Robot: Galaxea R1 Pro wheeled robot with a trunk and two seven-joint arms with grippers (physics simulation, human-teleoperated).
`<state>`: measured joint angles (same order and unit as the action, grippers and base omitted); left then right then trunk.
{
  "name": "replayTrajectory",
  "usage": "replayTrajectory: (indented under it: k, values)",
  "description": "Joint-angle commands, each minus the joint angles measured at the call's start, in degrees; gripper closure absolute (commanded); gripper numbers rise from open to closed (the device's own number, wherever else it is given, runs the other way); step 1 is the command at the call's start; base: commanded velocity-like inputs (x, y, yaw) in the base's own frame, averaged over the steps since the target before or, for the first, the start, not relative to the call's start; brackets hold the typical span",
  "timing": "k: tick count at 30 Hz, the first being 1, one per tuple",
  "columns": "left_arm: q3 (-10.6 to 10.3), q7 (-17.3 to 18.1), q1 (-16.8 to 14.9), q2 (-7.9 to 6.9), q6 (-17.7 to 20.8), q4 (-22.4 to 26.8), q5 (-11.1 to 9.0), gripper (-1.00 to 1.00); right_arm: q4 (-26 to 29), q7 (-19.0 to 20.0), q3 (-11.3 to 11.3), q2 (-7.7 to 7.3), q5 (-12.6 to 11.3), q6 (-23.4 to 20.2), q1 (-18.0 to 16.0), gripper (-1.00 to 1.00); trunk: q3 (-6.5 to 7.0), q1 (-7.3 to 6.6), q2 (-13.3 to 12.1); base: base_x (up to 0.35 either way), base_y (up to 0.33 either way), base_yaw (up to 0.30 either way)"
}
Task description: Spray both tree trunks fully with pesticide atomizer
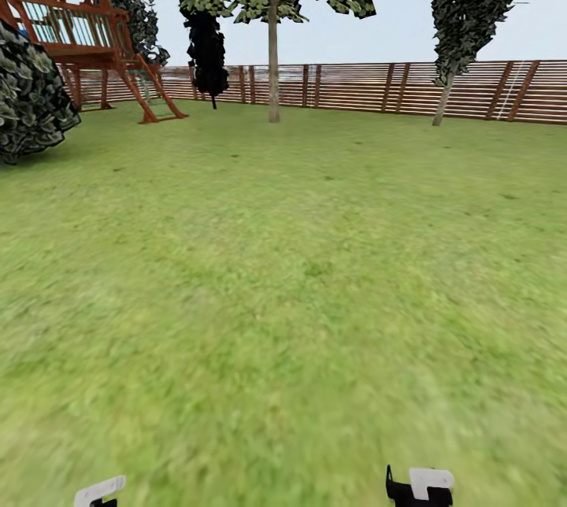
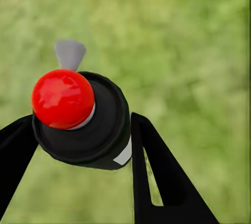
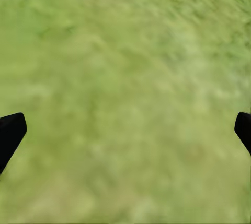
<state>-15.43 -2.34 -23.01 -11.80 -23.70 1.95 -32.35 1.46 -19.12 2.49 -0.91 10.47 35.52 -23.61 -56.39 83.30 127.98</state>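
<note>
Both arms hang low at the head view's bottom edge, only the white-and-black tips of the left gripper [image 1: 99, 490] and the right gripper [image 1: 420, 486] showing above the wide green lawn [image 1: 283, 294].

In the left wrist view, the left gripper's [image 2: 83, 130] black fingers [image 2: 157, 172] are closed around a round black-bodied object with a glossy red knob and a grey tab [image 2: 83, 114], held over blurred grass. Whether this is the pesticide atomizer cannot be told.

The right gripper's [image 3: 125, 130] dark fingers [image 3: 10, 135] stand wide apart, with nothing between them.

Far across the lawn, a pale-trunked tree with a spreading leafy crown [image 1: 273, 58] stands before the reddish-brown slatted wooden fence [image 1: 354, 86], and a wooden play tower [image 1: 79, 27] stands to its left.
</note>
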Motion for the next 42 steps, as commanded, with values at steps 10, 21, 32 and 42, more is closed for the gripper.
replayTrajectory:
  k: [10, 21, 32, 42]
  values:
    - [-0.5, -0.2, 0.0, -0.07, -0.1, 0.0, -0.3, 1.00, -0.1, -0.4, 0.3, -0.02, 0.6, 0.1, 0.0, -1.00, -0.05, 0.03, 0.0, 0.338, 0.000, 0.000]
    - [-0.5, -0.2, 0.0, -0.04, -0.1, 0.0, -0.3, 1.00, -0.1, -0.3, 0.2, -0.03, 0.6, 0.1, 0.0, -1.00, -0.05, 0.03, 0.0, 0.339, 0.000, 0.000]
    - [-0.5, -0.2, 0.0, -0.05, -0.1, 0.0, -0.3, 1.00, -0.1, -0.3, 0.2, 0.00, 0.6, 0.1, 0.0, -1.00, -0.05, 0.03, 0.0, 0.338, 0.000, 0.000]
    - [-0.5, -0.2, 0.0, -0.06, -0.1, 0.0, -0.3, 1.00, -0.1, -0.3, 0.3, -0.01, 0.6, 0.1, 0.0, -1.00, -0.05, 0.03, 0.0, 0.339, 0.000, 0.000]
